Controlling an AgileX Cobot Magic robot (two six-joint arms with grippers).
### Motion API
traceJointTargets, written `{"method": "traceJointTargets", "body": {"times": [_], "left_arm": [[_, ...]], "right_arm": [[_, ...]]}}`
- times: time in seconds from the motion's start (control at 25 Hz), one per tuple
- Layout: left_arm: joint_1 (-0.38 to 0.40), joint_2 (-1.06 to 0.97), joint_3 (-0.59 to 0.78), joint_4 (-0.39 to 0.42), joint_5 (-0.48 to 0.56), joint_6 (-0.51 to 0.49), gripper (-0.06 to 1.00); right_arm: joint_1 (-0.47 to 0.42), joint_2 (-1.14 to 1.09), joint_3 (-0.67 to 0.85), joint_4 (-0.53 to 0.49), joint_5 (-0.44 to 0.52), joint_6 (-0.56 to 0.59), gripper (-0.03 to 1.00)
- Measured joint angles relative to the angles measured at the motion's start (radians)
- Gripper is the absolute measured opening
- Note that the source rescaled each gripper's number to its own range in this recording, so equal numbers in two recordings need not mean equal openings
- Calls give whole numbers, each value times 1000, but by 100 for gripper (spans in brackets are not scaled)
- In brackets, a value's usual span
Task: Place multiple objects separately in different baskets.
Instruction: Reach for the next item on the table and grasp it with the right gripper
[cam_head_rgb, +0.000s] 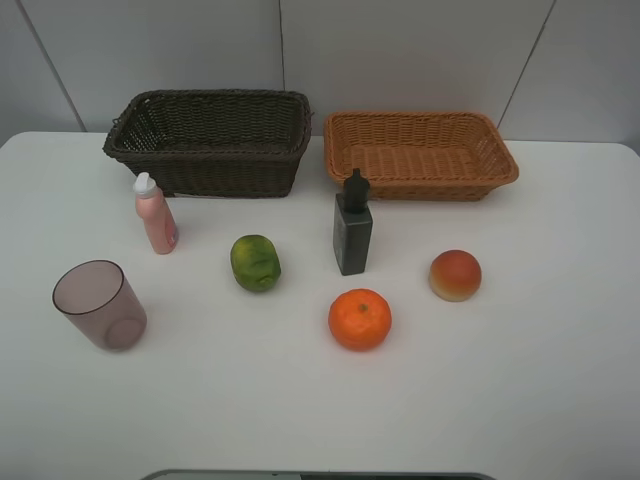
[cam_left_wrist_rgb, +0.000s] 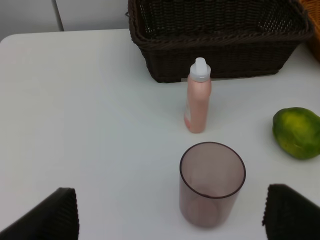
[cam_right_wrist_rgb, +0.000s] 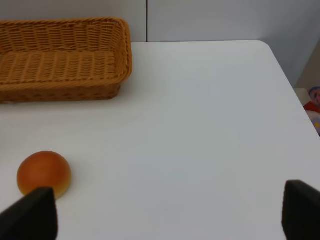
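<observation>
Desk (cam_head_rgb: 540, 380): white and smooth; all six objects stand loose on it, and both baskets sit along its far edge.
Dark brown basket (cam_head_rgb: 210, 172): far left, the deeper one, empty. Its tall wall likely calls for a high carry over the rim.
Light tan basket (cam_head_rgb: 425, 187): far right, just beside the dark one, shallow and empty, so an easy drop.
Mauve cup (cam_head_rgb: 100, 305): near left, upright, mouth up. It looks like thin, light plastic that tips easily; pinch one wall at the rim or span the body gently.
Dark grey bottle (cam_head_rgb: 352, 235): centre, upright. Probably stiff, with flat sides; grip across the body below the cap.
Pink bottle (cam_head_rgb: 156, 218): in front of the dark basket, upright. Narrow and likely slick; take it mid-body.
Orange (cam_head_rgb: 360, 319): front centre. Round, so it may roll; grip across its widest part.
Green fruit (cam_head_rgb: 256, 262): between pink bottle and grey bottle; handle the same way.
Peach-like fruit (cam_head_rgb: 455, 275): right of the orange, possibly soft; squeeze lightly.
Left end effector (cam_left_wrist_rgb: 171, 216): spread wide, empty, the cup between its fingers' line.
Right end effector (cam_right_wrist_rgb: 166, 214): spread wide, empty, the peach-like fruit near one finger.
</observation>
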Motion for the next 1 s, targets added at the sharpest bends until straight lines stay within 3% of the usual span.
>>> {"method": "traceJointTargets", "body": {"times": [1.0], "left_arm": [[0,0,0,0,0,0,95]], "right_arm": [[0,0,0,0,0,0,92]]}}
